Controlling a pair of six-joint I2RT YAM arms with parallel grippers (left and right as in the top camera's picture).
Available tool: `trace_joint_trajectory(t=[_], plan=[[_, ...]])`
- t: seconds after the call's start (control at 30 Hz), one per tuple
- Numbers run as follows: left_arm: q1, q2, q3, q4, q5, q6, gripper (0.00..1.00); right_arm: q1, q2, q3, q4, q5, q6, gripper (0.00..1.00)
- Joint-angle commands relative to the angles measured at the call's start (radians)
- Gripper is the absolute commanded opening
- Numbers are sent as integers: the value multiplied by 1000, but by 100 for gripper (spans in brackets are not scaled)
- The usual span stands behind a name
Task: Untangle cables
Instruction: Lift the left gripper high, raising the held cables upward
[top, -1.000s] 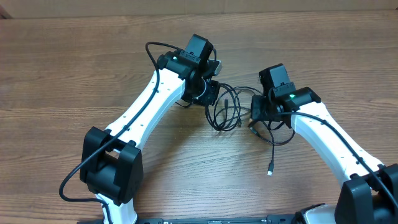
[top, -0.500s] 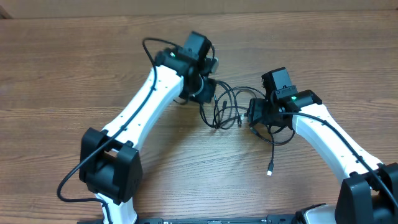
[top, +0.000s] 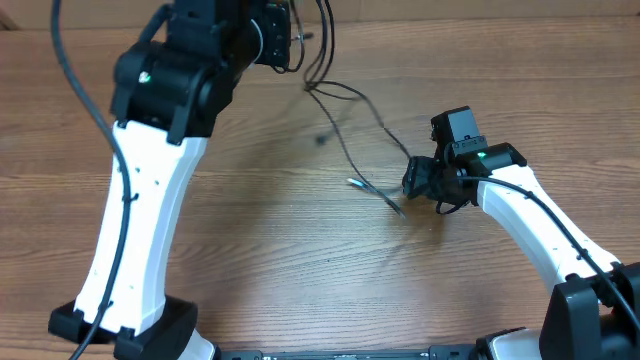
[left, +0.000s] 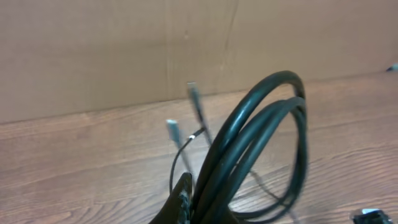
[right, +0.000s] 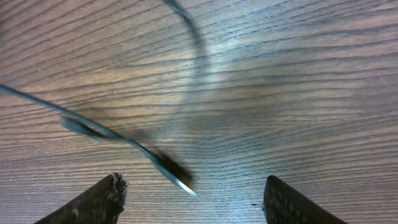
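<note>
The cables (left: 231, 138) are being gripped at 12 o'clock by the raised left gripper (top: 278, 35), clamped on their loops. Strands (blurred) are trailing toward 4 o'clock, where the right gripper (right: 193, 190) is being held, fingers apart, over the table (top: 250, 240).

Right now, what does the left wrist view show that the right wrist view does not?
Only left wrist: looped cables rising from the shut left claw, two silver-tipped plugs, a cardboard wall. Only right wrist: the right claw open and empty, two cable strands crossing ahead of its fingers. Both: the wooden table and thin black cable.
</note>
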Motion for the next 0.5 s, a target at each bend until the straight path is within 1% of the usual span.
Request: trace_joint_trajectory(t=[0.0, 0.07, 0.2, 0.37, 0.47], plan=[[-3, 8, 10, -58, -69, -31, 4, -5, -6, -5, 1, -6, 6, 70], [-3, 26, 8, -122, -126, -37, 4, -5, -6, -5, 2, -6, 6, 70], [-1, 100, 8, -271, -239, -103, 4, -5, -6, -5, 2, -6, 6, 71], [-9, 209, 8, -394, -238, -150, 4, -5, -6, -5, -4, -6, 6, 71], [-18, 267, 8, -448, -177, -162, 4, -5, -6, -5, -7, -6, 6, 71]])
